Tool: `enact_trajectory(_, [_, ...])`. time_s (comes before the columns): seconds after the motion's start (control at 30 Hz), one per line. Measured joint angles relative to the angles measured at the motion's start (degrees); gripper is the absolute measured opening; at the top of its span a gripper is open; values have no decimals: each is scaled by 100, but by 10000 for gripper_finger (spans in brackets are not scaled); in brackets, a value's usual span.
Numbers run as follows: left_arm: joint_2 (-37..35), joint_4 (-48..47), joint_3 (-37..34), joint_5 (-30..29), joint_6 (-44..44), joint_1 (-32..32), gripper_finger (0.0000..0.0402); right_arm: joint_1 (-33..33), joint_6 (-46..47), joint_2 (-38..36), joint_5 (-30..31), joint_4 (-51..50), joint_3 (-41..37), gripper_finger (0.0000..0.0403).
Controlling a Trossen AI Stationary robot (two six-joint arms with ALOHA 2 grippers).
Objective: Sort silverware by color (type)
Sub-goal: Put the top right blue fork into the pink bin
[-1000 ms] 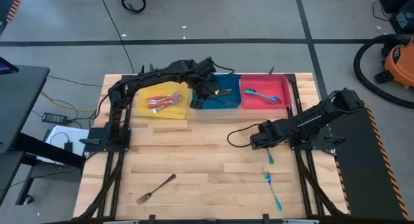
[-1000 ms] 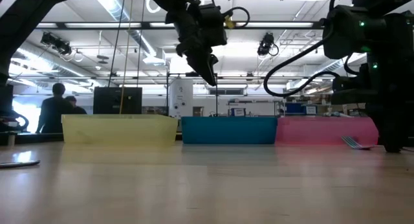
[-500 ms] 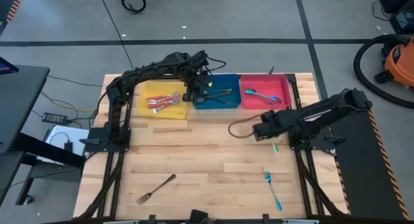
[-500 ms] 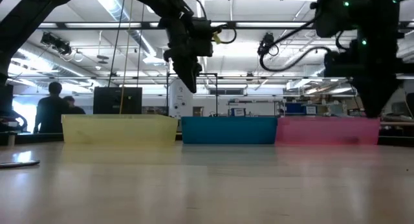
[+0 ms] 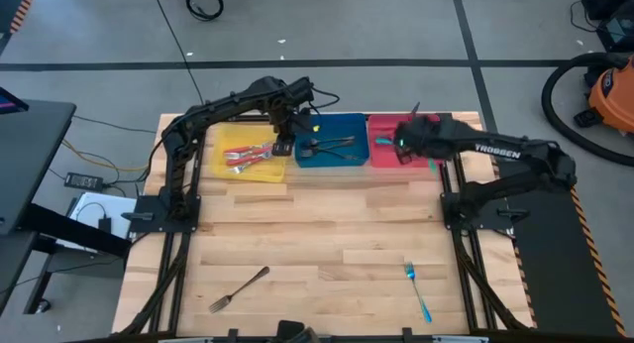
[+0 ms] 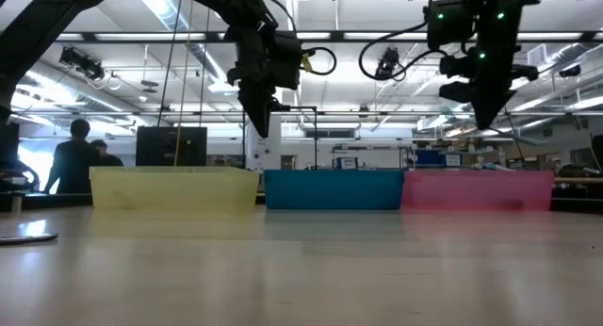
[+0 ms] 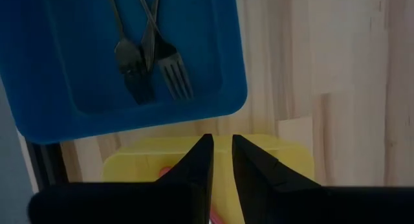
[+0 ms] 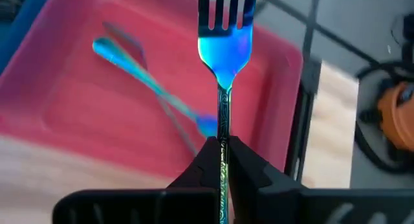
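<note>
The right gripper (image 8: 222, 149) is above the red bin (image 5: 381, 157), and its fingers (image 8: 242, 162) pinch the handle of a blue fork (image 8: 224, 43). The fork stands straight out beyond the fingertips, with its prongs far ahead of them. Below and ahead of the fingertips, two other blue pieces (image 8: 155, 94) lie crossed on the floor of the red bin.

The left gripper (image 7: 219, 160) hangs over the border between the yellow bin (image 5: 254, 167) and the blue bin (image 5: 342, 160). Its fingers (image 7: 197, 166) are almost pressed together, with only a thin gap, and they hold nothing. Ahead of these fingertips, grey forks (image 7: 145, 62) lie in the blue bin; red pieces (image 5: 248, 155) lie in the yellow one.

Two pieces are not sorted yet: a grey fork (image 5: 239, 288) and a blue fork (image 5: 417, 292) lie on the table (image 5: 327, 244), well apart from both grippers.

The risk, I think, is in the release. The fork is held only partway along the handle (a thin pinch), so it may swing or slip. If the fingers open while it points toward the far wall of the bin, the prongs may hit the rim and the fork may fall outside.
</note>
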Motion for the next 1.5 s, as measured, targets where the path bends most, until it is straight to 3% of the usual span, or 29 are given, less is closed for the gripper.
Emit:
enact_trajectory(0.23, [0,-3,0,15,-14,4,54,-1425,-2915,118,-900,1747,8,14])
enact_trajectory(0.5, [0,-1,0,15,-19,4,54,-2037,-4954,1010,-1390,2387,8,14])
enact_trajectory(0.6, [0,8,0,15,-83,4,54,-2131,-5167,1400,-1256,2430,8,14])
enact_trajectory(0.77, [0,20,0,15,-417,4,54,-2221,-5421,1934,-1753,2439,8,15])
enact_trajectory(0.97, [0,27,0,15,-614,4,54,-2219,-5612,2369,-1840,2409,8,22])
enact_trajectory(1.5, [0,330,0,15,-603,4,55,-2168,-5695,2597,-1761,2366,10,51])
